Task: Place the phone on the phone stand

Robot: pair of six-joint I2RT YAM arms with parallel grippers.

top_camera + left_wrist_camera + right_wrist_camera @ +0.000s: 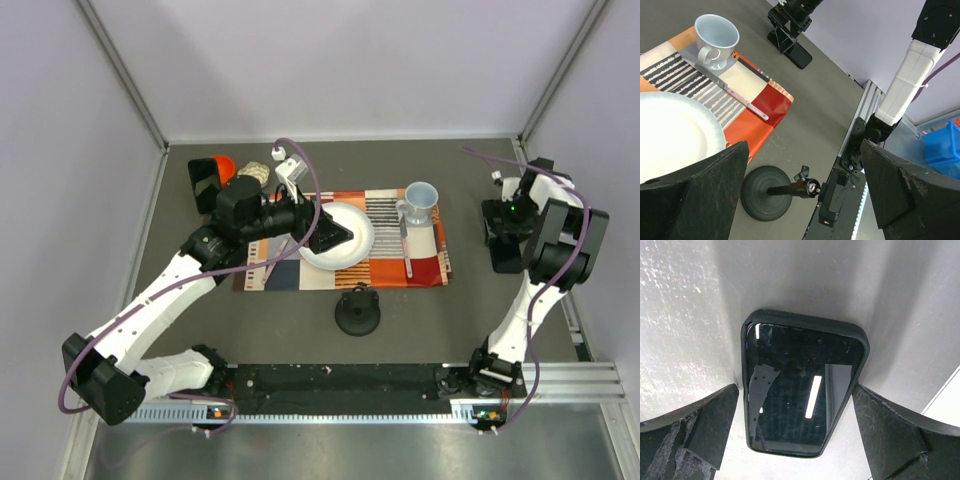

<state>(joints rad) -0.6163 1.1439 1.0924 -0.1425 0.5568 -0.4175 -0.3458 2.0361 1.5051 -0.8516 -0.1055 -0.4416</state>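
The right gripper [795,390] hangs released just over the phone [802,360], with one finger on each long side of it and, as far as I can tell, touching neither. The phone lies flat and screen up on the bare table [470,320] at the far right, well apart from the placemat [425,268]. I judge it light and stiff, but thin. The glass looks glossy and so probably slippery and fragile, while the dark rim of its case seems matte and should give more friction. The best hold is probably across the narrow width, on the two long edges near the middle, and the fingers must go very low because the edges stand only a little above the table. The left gripper [335,235] is also spread wide and holds nothing; it hovers over the white plate [352,215]. I count one phone, one plate, one cup [420,200], one knife [405,252], one placemat, and one black round-based post with a clamp head [358,312] in front of the mat. Behind the left arm stands a black tilted plate which I take for the one phone stand [289,172], though the arm and cable partly hide it. One orange and black object [212,178] stands near it.
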